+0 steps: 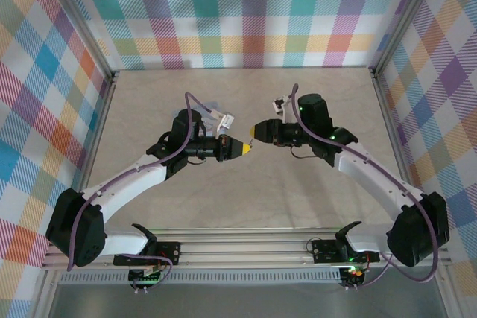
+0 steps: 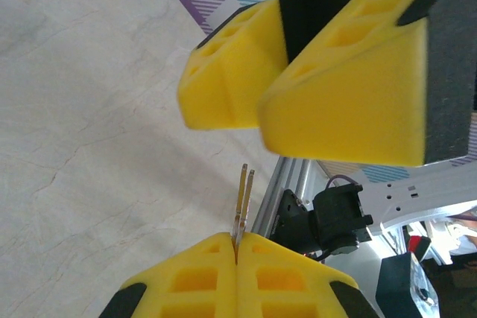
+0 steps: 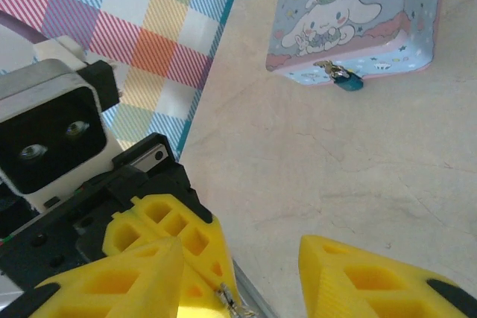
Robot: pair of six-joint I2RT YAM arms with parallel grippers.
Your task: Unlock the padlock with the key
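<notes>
Top view looks down; close wrist views seemingly share the table.

Bright even light, soft shadows, blurred foreground

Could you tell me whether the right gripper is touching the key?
Apart: the left wrist view shows a clear gap between the key tip and the right gripper.

left fingers pinching key, right fingers above
</notes>
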